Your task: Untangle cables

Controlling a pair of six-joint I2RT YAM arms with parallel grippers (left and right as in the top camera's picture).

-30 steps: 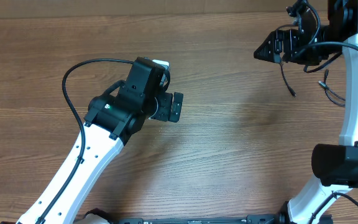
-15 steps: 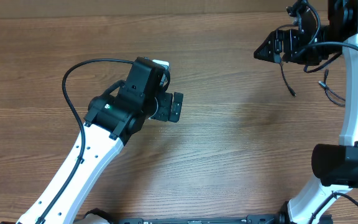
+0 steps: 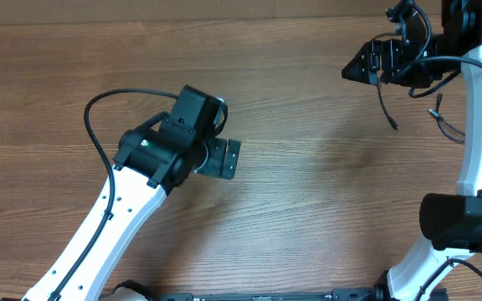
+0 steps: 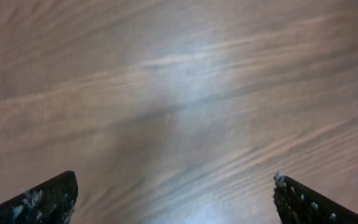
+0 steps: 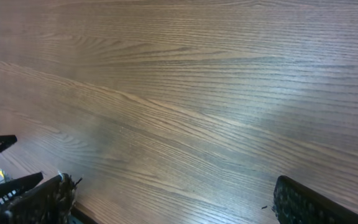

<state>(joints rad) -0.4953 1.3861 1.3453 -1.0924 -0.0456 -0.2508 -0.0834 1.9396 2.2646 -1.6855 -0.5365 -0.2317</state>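
Cables: two thin black flexible cords (image 3: 387, 107) with small plugs at the ends are seen just in front of and to the right of the right claw (image 3: 358, 67). One strand runs beside its wrist, and others cross farther right by the white arm link.
Right claw: it is set wide with nothing held, and only bare wood is seen between its fingers.
Left claw (image 3: 229, 159): it is also set wide and empty, and it is placed well apart from the cords.
Table: the brown wood-grain tabletop (image 3: 308, 192) is seen under both claws.
Done: no knot is seen on the open wood, but strands cross by the white arm link, so only part of the work is judged finished.
Left: the upper ends are hidden among the right arm's own thicker wiring, so it cannot be told whether they cross or snag there. Freeing them and laying them out separately is judged to remain.
Overhead only: the cords, both arms and the spacing between them are shown.
Wrist views only: each claw's open gap is confirmed. The left wrist view is blurred, and no cord is shown in either.
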